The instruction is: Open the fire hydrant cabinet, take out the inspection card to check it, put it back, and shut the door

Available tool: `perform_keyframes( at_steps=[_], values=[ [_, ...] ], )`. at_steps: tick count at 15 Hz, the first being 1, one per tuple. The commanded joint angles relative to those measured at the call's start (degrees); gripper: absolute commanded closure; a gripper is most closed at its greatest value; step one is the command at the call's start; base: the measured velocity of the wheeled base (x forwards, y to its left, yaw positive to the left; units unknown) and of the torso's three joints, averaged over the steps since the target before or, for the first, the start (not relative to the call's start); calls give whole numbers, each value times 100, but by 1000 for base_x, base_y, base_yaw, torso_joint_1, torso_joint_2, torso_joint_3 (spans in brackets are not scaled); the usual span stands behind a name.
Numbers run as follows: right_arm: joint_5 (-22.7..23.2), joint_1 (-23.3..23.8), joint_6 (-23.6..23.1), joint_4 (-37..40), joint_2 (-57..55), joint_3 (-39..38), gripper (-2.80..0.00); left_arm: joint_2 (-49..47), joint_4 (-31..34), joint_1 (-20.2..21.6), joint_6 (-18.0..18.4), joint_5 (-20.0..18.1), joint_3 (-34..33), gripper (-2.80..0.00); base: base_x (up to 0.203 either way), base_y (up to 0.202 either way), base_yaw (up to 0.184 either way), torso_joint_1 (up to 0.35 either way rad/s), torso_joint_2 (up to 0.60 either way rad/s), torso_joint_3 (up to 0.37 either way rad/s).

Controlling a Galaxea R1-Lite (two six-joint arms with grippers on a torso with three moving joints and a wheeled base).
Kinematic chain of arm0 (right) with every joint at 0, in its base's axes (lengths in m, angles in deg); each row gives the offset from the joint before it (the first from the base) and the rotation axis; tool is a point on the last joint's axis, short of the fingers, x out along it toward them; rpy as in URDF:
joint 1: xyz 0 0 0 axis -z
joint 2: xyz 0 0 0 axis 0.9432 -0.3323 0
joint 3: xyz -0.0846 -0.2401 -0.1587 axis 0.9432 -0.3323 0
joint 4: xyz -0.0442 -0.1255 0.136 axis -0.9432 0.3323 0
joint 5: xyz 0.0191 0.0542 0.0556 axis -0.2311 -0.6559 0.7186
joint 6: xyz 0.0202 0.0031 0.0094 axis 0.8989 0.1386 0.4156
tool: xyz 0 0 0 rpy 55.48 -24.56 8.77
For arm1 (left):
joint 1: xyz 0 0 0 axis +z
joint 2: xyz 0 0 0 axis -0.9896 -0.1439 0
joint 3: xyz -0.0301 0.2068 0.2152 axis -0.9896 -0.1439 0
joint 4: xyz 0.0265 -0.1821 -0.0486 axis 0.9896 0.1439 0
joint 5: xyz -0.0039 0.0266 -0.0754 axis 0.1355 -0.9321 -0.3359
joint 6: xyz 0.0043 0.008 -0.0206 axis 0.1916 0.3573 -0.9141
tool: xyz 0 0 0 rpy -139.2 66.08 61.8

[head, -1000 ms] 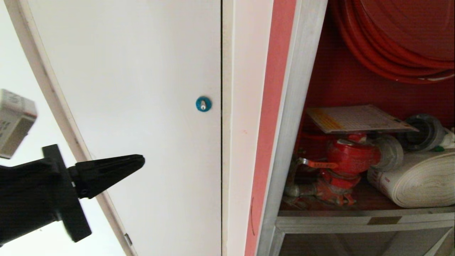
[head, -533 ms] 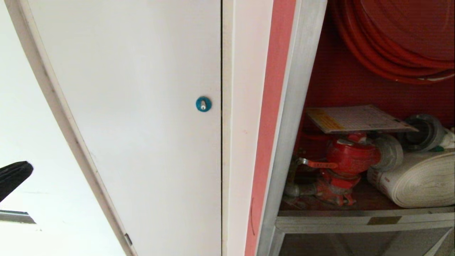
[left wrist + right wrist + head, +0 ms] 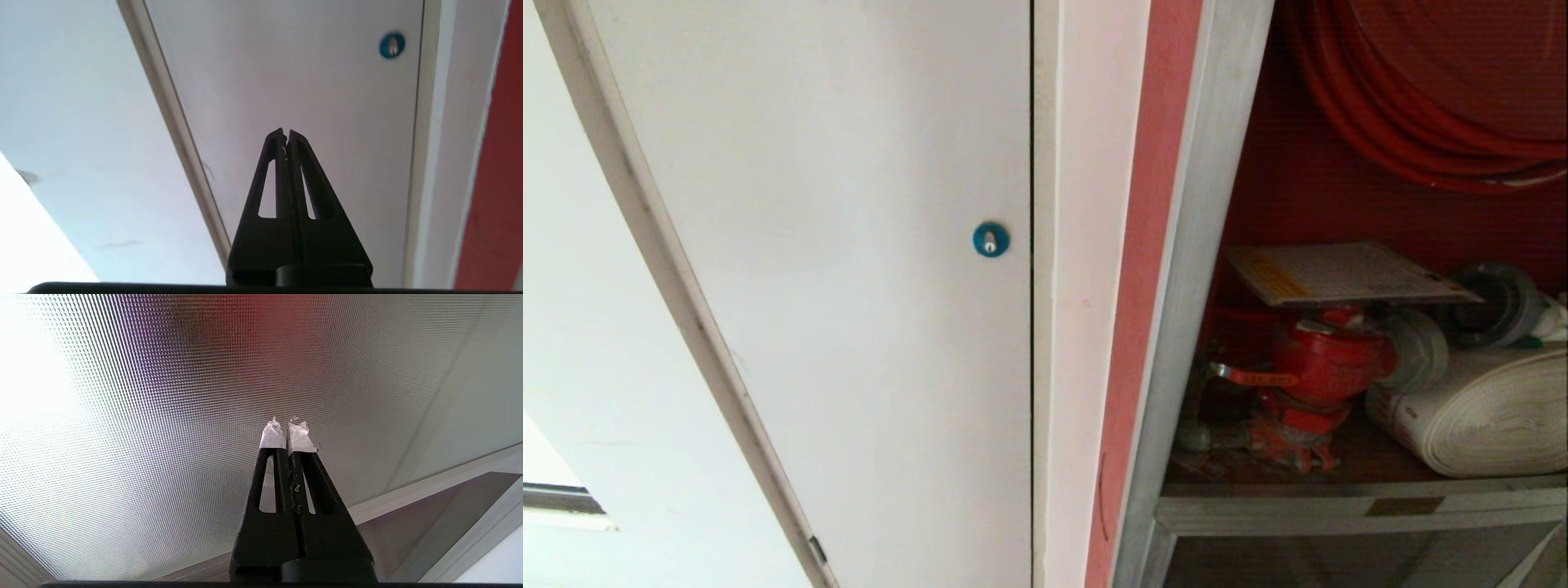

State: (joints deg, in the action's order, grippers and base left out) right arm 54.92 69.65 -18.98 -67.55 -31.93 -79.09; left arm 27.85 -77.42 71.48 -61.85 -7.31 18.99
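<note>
The fire hydrant cabinet (image 3: pixel 1192 286) stands open on the right of the head view, its silver frame edging a red interior. Inside, the inspection card (image 3: pixel 1339 273) lies flat on top of the red valve (image 3: pixel 1327 359), with its yellow-orange band on the left. The door does not show in the head view. My left gripper (image 3: pixel 287 132) is shut and empty, pointing at the white panel (image 3: pixel 306 81), well left of the cabinet. My right gripper (image 3: pixel 288 426), with white-taped tips, is shut and empty in front of a dotted glass pane (image 3: pixel 163 416) in a silver frame.
A blue round lock (image 3: pixel 991 238) sits on the white panel (image 3: pixel 849 245) left of the cabinet. A red hose reel (image 3: pixel 1421 106) hangs above the card. A rolled white hose (image 3: pixel 1478 425) and a grey coupling (image 3: pixel 1503 302) lie to the right of the valve.
My left gripper has pulled back to the left, out of the head view. The card and the cabinet have stayed still.
</note>
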Motion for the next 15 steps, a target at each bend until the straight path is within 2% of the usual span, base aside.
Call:
perform_keyframes(
  at_steps=[1, 2, 4, 8, 9, 10, 12, 15],
  values=[
    [5, -3, -6, -2, -9, -26, 0, 190, -30, 17, 213, 121, 37, 0, 0, 0, 0, 0, 0, 0],
    [5, -3, -2, -2, -9, -26, 0, 184, -23, 130, 241, 226, 75, 0, 0, 0, 0, 0, 0, 0],
    [5, -3, -8, -2, -9, -26, 0, 194, 15, 668, 314, 251, 190, 0, 0, 0, 0, 0, 0, 0],
    [5, -3, 0, -2, -9, -26, 0, 755, -8, 856, 394, 134, -497, 0, 0, 0, 0, 0, 0, 0],
    [5, -3, 0, -2, -9, -26, 0, 1008, -23, 888, 381, -3, -684, 0, 0, 0, 0, 0, 0, 0],
    [5, -3, 0, -2, -9, -26, 0, 1253, -31, 906, 307, -302, -878, 0, 0, 0, 0, 0, 0, 0],
    [5, -3, 0, -2, -9, -26, 0, 1663, -8, 929, 50, -681, -1127, 0, 0, 0, 0, 0, 0, 0],
    [5, -3, -8, -2, -9, -26, 0, 1806, -58, 939, -203, -881, -1697, 0, 0, 0, 0, 0, 0, 0]
  ],
)
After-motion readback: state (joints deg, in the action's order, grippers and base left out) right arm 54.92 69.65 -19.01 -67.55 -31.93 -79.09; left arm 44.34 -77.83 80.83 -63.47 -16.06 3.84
